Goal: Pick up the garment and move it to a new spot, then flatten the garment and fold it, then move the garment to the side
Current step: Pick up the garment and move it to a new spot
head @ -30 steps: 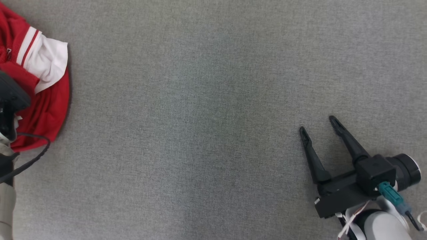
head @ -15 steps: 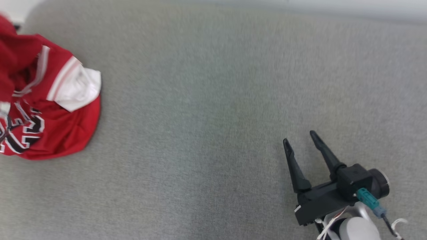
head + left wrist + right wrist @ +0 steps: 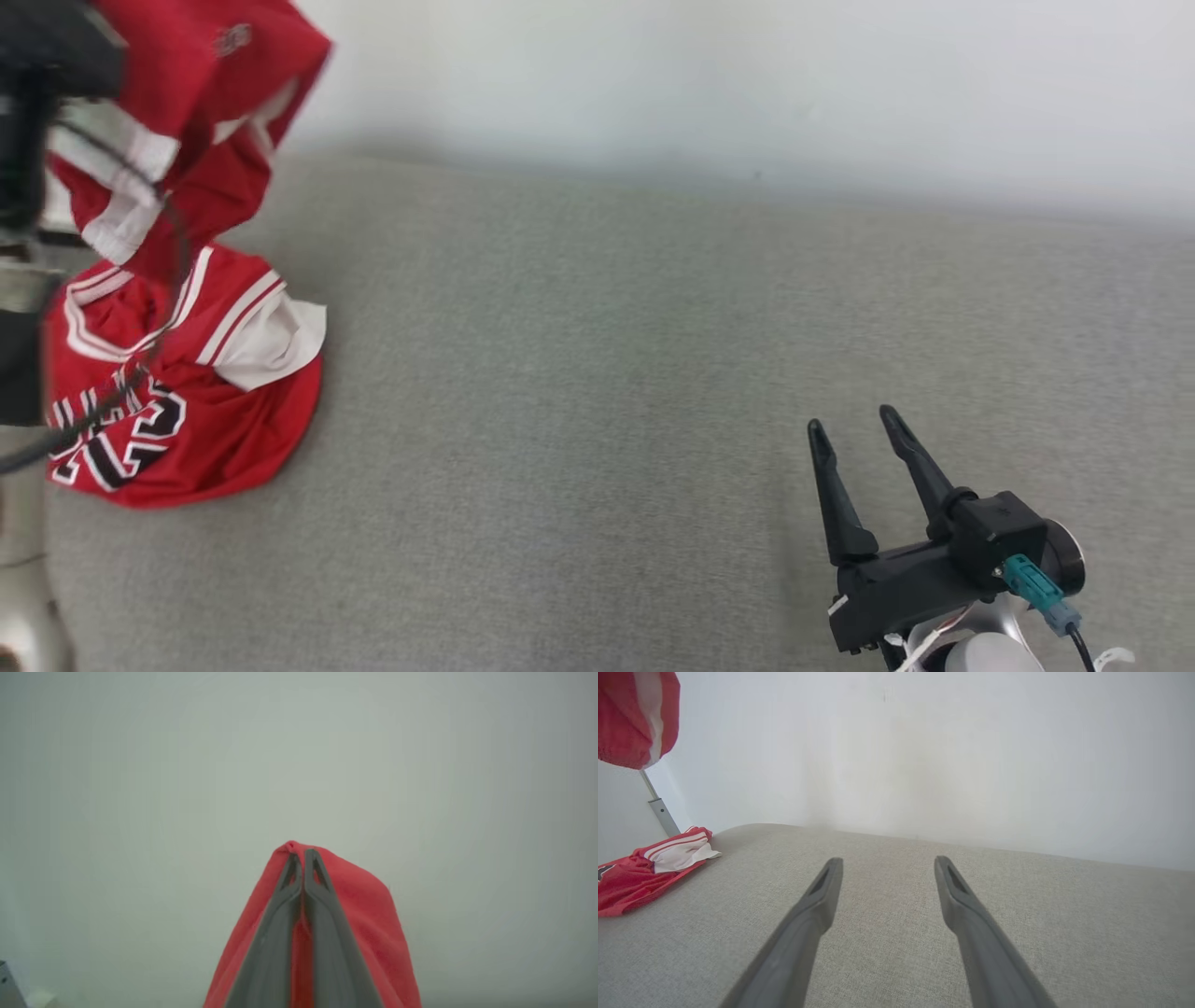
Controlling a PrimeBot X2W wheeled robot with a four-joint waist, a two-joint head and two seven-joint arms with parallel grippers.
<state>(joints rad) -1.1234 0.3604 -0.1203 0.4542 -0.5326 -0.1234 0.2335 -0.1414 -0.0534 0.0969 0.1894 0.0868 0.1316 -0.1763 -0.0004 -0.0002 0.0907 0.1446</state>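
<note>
The garment [image 3: 187, 420] is a red jersey with white trim, at the far left of the grey surface. Another red jersey, with black lettering, rests in a heap on the surface, while the garment hangs raised above it. In the left wrist view my left gripper [image 3: 303, 856] is shut on a fold of the red garment [image 3: 369, 905], which drapes around both fingers. My right gripper [image 3: 851, 422] stands open at the lower right, far from the garment, with nothing between its fingers [image 3: 817, 905]. The right wrist view shows the garment [image 3: 640, 877] at its left edge.
A grey fabric surface [image 3: 597, 373] spreads across the middle and right, meeting a pale wall [image 3: 747, 75] at the back. A thin metal post [image 3: 661, 807] stands behind the garment at the far left.
My left gripper has shut on the garment and lifted it off the surface. The head camera has tilted up, bringing the wall into view. The right gripper stays open.
</note>
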